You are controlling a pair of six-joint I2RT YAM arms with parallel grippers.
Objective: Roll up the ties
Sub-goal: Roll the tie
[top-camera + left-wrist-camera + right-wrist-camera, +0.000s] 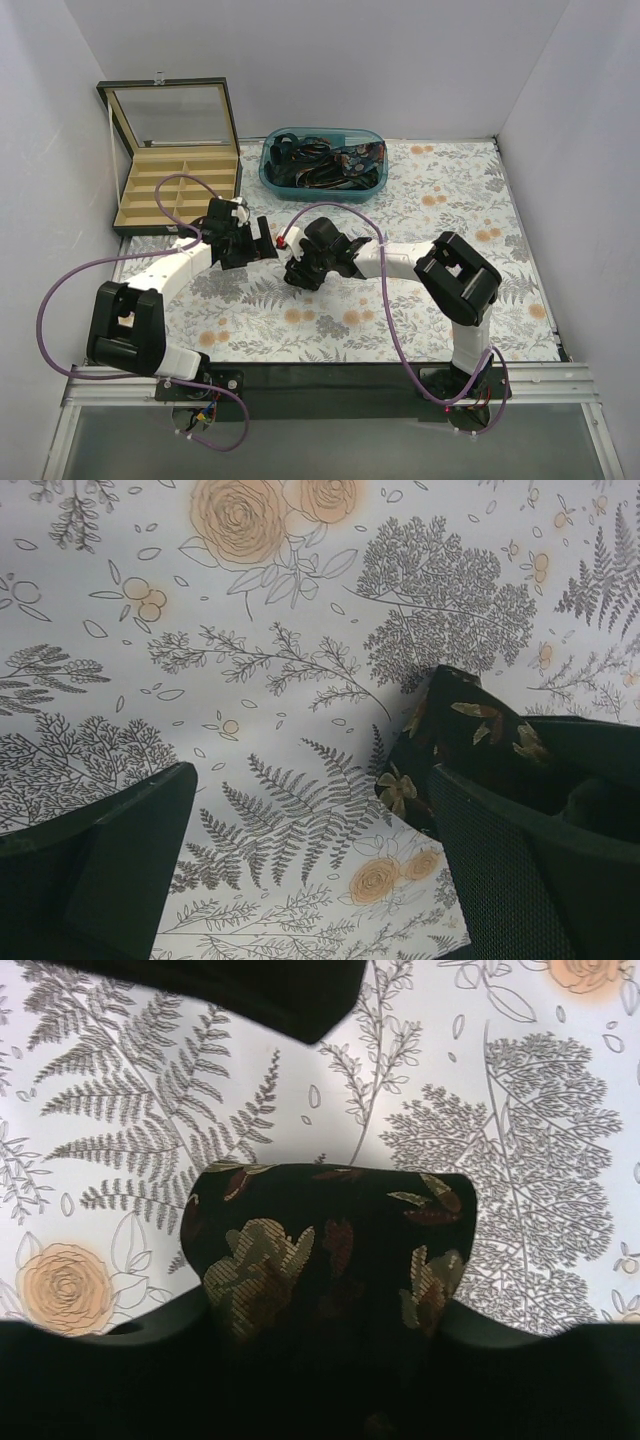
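Observation:
A rolled tie (pixel 330 1250), black with gold and rust leaves, lies on the floral tablecloth in the middle of the table. My right gripper (pixel 325 1310) is opening around it, one finger at each side of the roll. In the top view this right gripper (pixel 303 268) hides the roll. My left gripper (pixel 312 780) stands open just left of it, with only bare cloth between its fingers. The same tie (pixel 460 730) shows beside the left gripper's right finger (pixel 520 860). From above, the left gripper (pixel 248 245) nearly touches the right one.
A teal basin (pixel 268 178) at the back centre holds several more tangled ties (pixel 325 160). An open wooden box (pixel 178 190) with compartments and a raised glass lid stands at the back left. Purple cables (pixel 60 285) loop off both arms. White walls enclose the table.

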